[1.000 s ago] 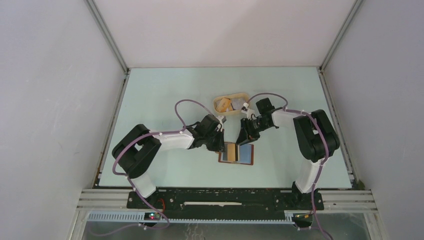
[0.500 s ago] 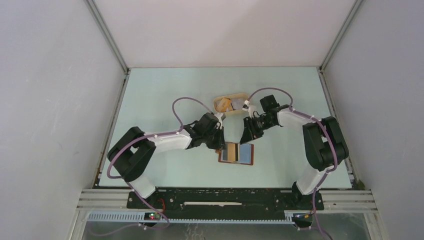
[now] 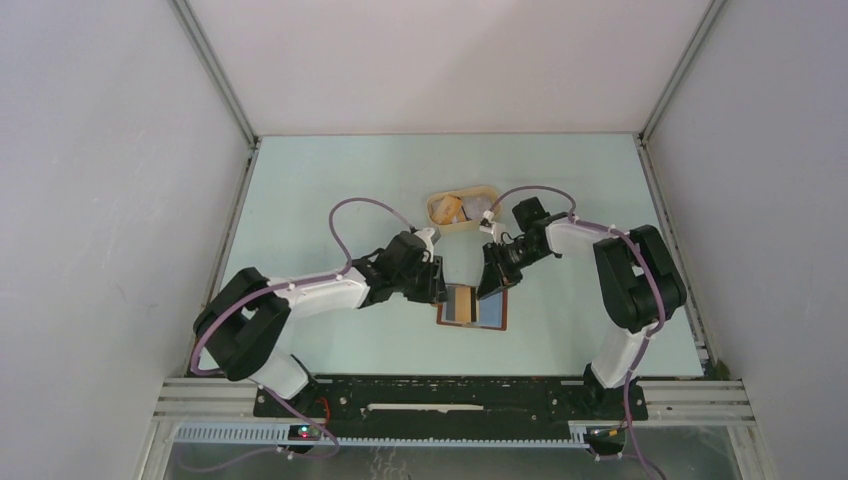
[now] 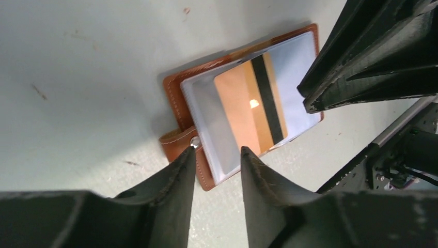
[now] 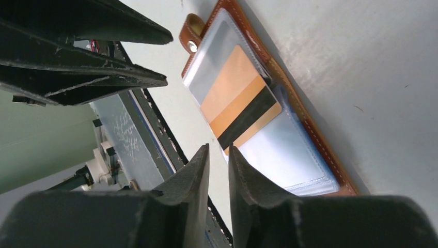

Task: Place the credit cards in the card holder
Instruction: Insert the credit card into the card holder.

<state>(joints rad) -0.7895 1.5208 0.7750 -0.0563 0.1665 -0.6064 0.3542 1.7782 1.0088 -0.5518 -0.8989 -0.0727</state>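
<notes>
The pale green table (image 3: 330, 200) carries everything. On it, the tan oval tray (image 3: 463, 188) sits at 12 o'clock from the card holder (image 3: 473, 310), which lies open and flat near the middle of the near half.

The left gripper (image 4: 217, 151) hangs at the holder's 10 o'clock and the right gripper (image 5: 217, 147) at its 1 o'clock. Both are just above the holder, and neither touches it as far as the views show. The left fingers stand moderately apart and the right ones only narrowly apart, with nothing between either pair.

The holder is soft brown leather with clear plastic sleeves (image 4: 201, 95). It looks light and floppy, so it will likely slide or fold if pushed from one side. One arm should pin it by the leather border or the snap strap (image 4: 178, 140).

A gold card (image 4: 248, 106) with a black stripe lies skewed across the sleeves. One long side seems tucked under the plastic, though I cannot tell how deep. The card is thin, stiff and slick, and lying flat it offers no face to pinch. It is best taken by the exposed long edge, or nudged across its width into the pocket.

What the tray holds is too small to make out.
</notes>
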